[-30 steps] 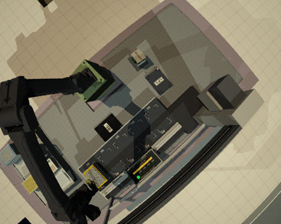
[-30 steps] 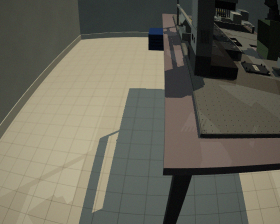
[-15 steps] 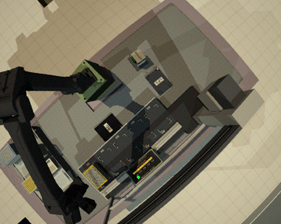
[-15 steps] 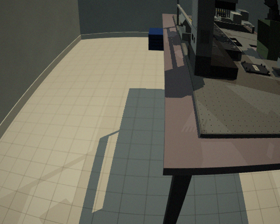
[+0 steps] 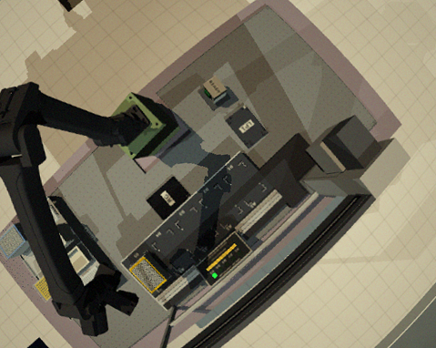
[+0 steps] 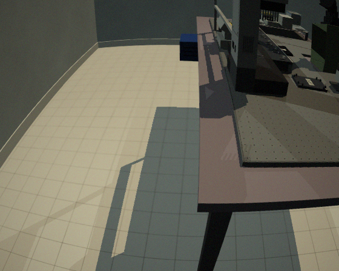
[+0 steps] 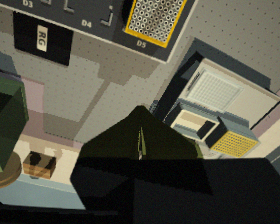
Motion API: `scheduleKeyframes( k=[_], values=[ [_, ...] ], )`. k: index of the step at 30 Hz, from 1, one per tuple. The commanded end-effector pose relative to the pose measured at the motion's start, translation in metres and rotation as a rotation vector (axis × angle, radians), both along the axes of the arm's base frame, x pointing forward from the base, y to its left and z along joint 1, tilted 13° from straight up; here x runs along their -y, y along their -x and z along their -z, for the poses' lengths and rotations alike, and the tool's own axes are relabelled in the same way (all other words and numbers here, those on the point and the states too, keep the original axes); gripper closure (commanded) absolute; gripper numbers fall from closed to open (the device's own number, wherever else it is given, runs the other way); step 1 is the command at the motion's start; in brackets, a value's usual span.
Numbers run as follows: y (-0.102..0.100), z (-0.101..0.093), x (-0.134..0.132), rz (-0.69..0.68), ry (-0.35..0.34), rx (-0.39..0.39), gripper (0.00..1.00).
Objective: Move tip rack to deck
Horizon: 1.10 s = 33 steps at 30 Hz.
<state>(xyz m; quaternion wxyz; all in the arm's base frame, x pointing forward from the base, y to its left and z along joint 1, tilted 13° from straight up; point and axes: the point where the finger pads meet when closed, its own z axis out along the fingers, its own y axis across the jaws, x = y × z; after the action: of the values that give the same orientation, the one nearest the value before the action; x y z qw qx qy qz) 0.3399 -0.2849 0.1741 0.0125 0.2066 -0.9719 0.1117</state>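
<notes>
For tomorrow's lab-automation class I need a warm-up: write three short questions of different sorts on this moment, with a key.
1. True or false: the pincer is shut and holds nothing.
2. Which deck position holds the yellow-framed tip rack? A) D3 B) D4 C) D5
3. Fill in: the black nest beside the deck is labelled ____.

Key: 1 true; the fingers meet with nothing between them. 2 C; the rack stands uncovered at D5. 3 RG.

Yellow-framed tip rack (image 7: 152, 19) w/ pale rings on grey, black RG nest (image 7: 42, 39), olive tool (image 7: 141, 142) fingers.
</notes>
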Motion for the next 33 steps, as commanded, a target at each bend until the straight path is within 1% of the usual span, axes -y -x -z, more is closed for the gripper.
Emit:
scheduleKeyframes(
  k=[1,3,6,7,9,24,26,27,28,29,30,33],
  values=[
    [-0.016,-0.018,0.005,-0.123,0.03,0.016,1.0],
    [-0.016,-0.018,0.005,-0.16,0.033,0.008,1.0],
    [-0.016,-0.018,0.005,-0.16,0.033,0.008,1.0],
    [0.004,-0.015,0.005,-0.161,0.031,0.002,1.0],
    [0.004,-0.015,0.005,-0.161,0.031,0.002,1.0],
    [0.079,-0.009,0.009,-0.453,0.044,-0.076,1.0],
    [0.079,-0.009,0.009,-0.453,0.044,-0.076,1.0],
    [0.083,-0.009,0.009,-0.472,0.044,-0.081,1.0],
    [0.08,-0.013,0.01,-0.495,0.053,-0.081,1.0],
    [0.071,-0.012,0.011,-0.529,0.051,-0.089,1.0],
    [0.069,-0.012,0.01,-0.554,0.05,-0.095,1.0],
    [0.072,-0.012,0.011,-0.605,0.047,-0.112,1.0]
  ],
)
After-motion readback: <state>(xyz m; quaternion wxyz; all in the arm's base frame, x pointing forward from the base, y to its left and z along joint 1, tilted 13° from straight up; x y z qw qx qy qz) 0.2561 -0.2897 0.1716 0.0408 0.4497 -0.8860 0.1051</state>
